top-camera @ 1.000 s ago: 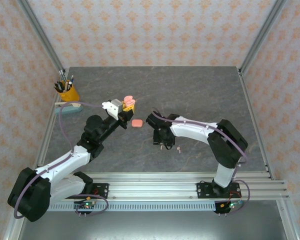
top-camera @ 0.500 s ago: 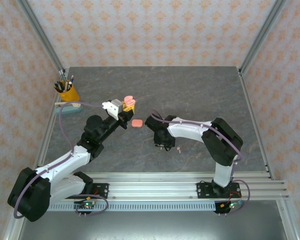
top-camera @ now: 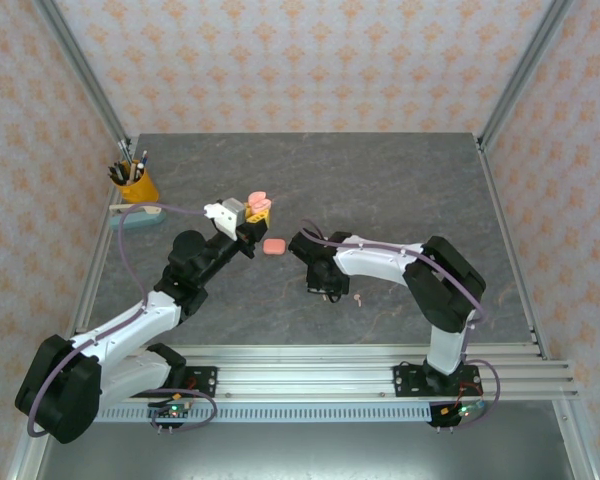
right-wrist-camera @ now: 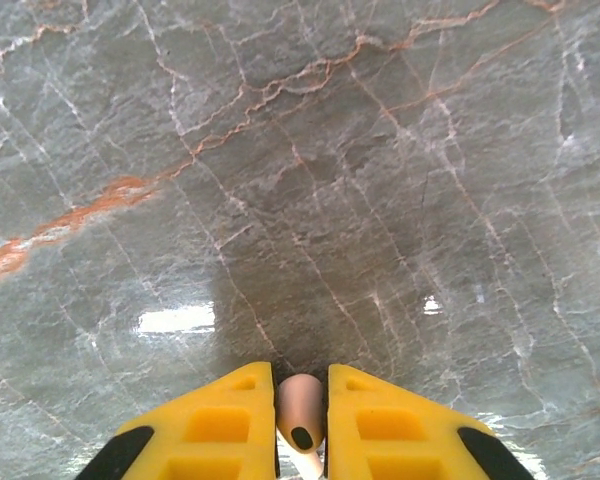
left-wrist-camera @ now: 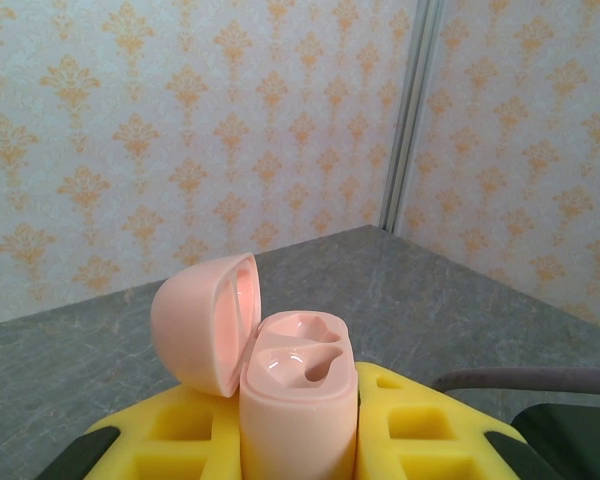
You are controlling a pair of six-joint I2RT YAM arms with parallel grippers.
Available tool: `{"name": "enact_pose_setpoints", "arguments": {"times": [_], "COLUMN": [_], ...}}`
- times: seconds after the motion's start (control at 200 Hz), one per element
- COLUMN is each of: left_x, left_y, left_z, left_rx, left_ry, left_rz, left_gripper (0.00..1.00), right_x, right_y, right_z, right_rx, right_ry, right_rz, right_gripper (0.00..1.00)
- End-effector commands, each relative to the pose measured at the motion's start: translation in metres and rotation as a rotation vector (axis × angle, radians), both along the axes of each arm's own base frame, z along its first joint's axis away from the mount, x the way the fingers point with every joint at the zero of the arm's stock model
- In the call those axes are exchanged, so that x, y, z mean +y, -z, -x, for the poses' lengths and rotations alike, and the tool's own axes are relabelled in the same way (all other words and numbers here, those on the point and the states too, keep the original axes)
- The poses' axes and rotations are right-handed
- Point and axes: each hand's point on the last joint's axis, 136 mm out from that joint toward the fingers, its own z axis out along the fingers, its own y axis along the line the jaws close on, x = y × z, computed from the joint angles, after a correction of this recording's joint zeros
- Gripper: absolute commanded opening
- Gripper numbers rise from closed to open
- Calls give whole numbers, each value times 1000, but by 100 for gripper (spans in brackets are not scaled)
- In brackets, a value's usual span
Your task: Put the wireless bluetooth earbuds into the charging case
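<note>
My left gripper (top-camera: 252, 216) is held up above the table, shut on an open pale-pink charging case (top-camera: 259, 203). From the left wrist camera the case (left-wrist-camera: 298, 385) stands upright between the yellow fingers (left-wrist-camera: 435, 425), lid swung back to the left and both sockets empty. My right gripper (top-camera: 326, 288) is low over the table's middle, pointing down. Its yellow fingers (right-wrist-camera: 380, 420) are shut on a small pale-pink earbud (right-wrist-camera: 301, 412). A second earbud (top-camera: 358, 297) lies on the table just right of that gripper.
A closed pink case (top-camera: 274, 245) lies flat on the grey marbled table (top-camera: 400, 190) between the two grippers. A yellow pen cup (top-camera: 135, 184) and a pale-blue object (top-camera: 138, 216) sit at the far left edge. Aluminium rails (top-camera: 310, 380) run along the near edge.
My right gripper's fingers have closed in on the earbud, and the arm has edged slightly left. The left arm and its case have not moved.
</note>
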Motion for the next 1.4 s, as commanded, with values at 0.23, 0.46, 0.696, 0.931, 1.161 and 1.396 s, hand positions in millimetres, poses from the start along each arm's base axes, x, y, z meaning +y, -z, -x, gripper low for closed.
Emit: {"name": "enact_pose_setpoints", "arguments": {"times": [0.23, 0.46, 0.696, 0.931, 1.161, 1.396], "left_x": [-4, -4, -5, -6, -6, -7], "left_y": [-13, -11, -12, -10, -11, -13], "left_z": [0, 0, 0, 0, -1, -1], "left_rx": [-29, -24, -22, -18, -19, -21], "left_ry": [8, 9, 10, 13, 13, 17], "left_rz": [20, 17, 16, 14, 10, 8], "left_gripper": [0, 0, 0, 0, 0, 0], "right_x": [-1, -4, -7, -10, -11, -11], "right_y": [-3, -16, -17, -16, -15, -29], "right_z": [-1, -10, -14, -15, -15, -20], "right_rx": [-34, -100, -120, -126, -127, -160], "right_ry": [-18, -13, -11, -10, -8, -2], "right_rz": [14, 2, 2, 3, 2, -20], "right_gripper": [11, 11, 10, 10, 10, 10]}}
